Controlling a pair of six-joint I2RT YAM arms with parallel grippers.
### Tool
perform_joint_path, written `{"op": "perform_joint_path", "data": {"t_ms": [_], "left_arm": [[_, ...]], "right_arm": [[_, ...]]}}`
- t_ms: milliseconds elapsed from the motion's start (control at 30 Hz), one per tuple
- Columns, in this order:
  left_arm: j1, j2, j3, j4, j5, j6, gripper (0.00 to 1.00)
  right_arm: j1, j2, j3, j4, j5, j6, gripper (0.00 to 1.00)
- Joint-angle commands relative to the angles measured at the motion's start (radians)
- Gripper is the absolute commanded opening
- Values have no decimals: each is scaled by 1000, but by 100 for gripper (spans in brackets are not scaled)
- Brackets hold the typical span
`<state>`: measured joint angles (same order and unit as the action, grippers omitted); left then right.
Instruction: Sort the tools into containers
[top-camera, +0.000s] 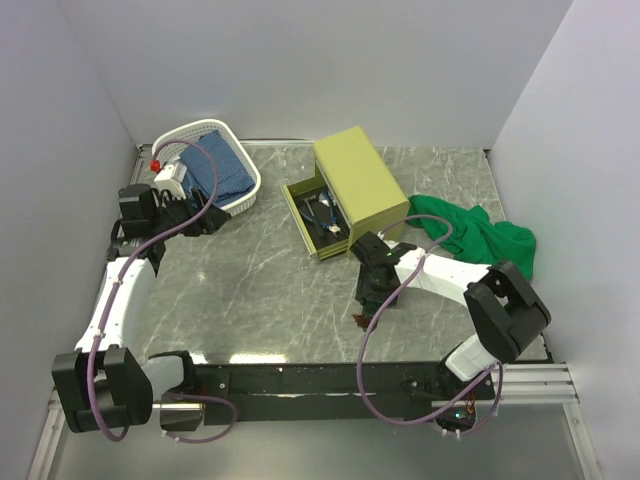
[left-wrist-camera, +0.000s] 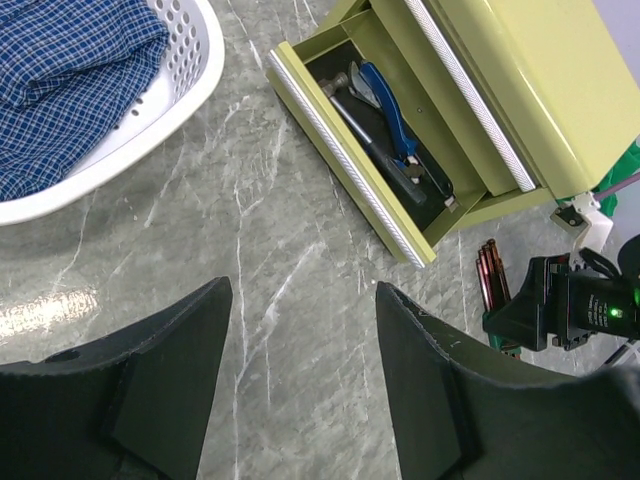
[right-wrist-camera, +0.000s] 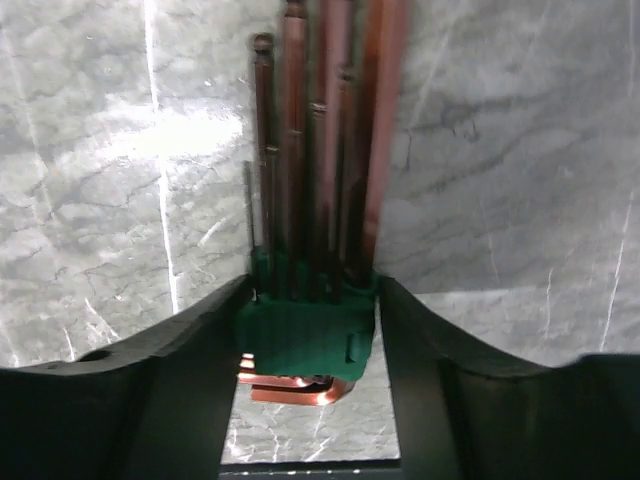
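The hex key set, copper-coloured keys in a dark green holder, lies low over the marble table in front of the chest. My right gripper is shut on its holder, a finger against each side; it shows in the top view. The olive-green chest has one drawer pulled open. In it lie blue-handled pliers and a black tool. The white lattice basket stands at the back left. My left gripper is open and empty above bare table, at the basket's front edge.
A blue checked cloth fills the basket. A green cloth lies crumpled right of the chest. A small red object shows at the basket's left rim. White walls close in the table at the back and on both sides.
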<state>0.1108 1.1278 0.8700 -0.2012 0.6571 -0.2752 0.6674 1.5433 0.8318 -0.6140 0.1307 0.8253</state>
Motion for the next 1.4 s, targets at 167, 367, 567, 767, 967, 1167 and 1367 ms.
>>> {"op": "perform_joint_path", "data": {"t_ms": [167,367,567,767,967,1167,1367], "left_arm": [[-10,-22,34,13,-17,14,65],[-8,-72,20,12,-25,42,65],[-8,-95,30,26,-24,44,65],[-8,-97,87,-9,-30,73,65],[-10,-118,138,-46,-37,80,66],[-13,-155,141,-76,-48,79,66],[-7,-181,139,-96,-71,106,66]], "right_arm": [[-9,41,-59,169,-128,-90,0],[38,-109,33,73,-161,-262,0],[115,-186,206,40,-151,-423,0],[179,-117,436,52,-132,-512,0],[147,105,709,80,-5,-540,0],[117,315,941,43,70,-584,0],[67,440,1041,85,184,-652,0]]}}
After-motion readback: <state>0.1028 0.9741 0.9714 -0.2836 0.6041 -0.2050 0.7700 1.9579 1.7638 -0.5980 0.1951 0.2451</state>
